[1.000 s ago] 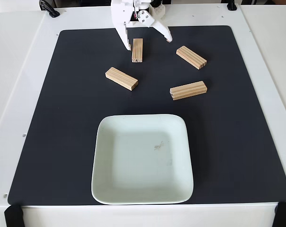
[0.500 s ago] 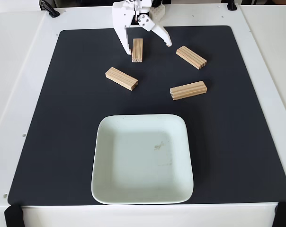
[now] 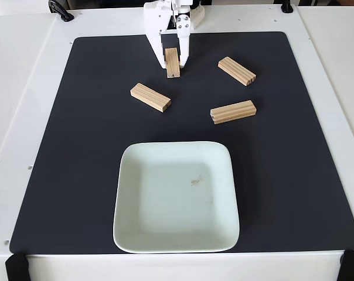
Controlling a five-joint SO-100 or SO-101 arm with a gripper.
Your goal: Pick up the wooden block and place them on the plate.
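The plate (image 3: 176, 196) is seen bare, three blocks lie loose on the mat (image 3: 306, 175), and the wooden block (image 3: 172, 62) is apparently pinched by the tool (image 3: 173, 58).

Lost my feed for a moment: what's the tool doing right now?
Tool: closed on the wooden block at the far end of the black mat; the plate holds no block.

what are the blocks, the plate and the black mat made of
Blocks, such as the one between the gripper's fingers: unfinished light wood, judging by grain lines and grooved faces. Plate: probably glazed ceramic or melamine; pale mint, smooth, soft sheen. Mat: matte black, no glare, perhaps rubber or foam; cannot tell which.
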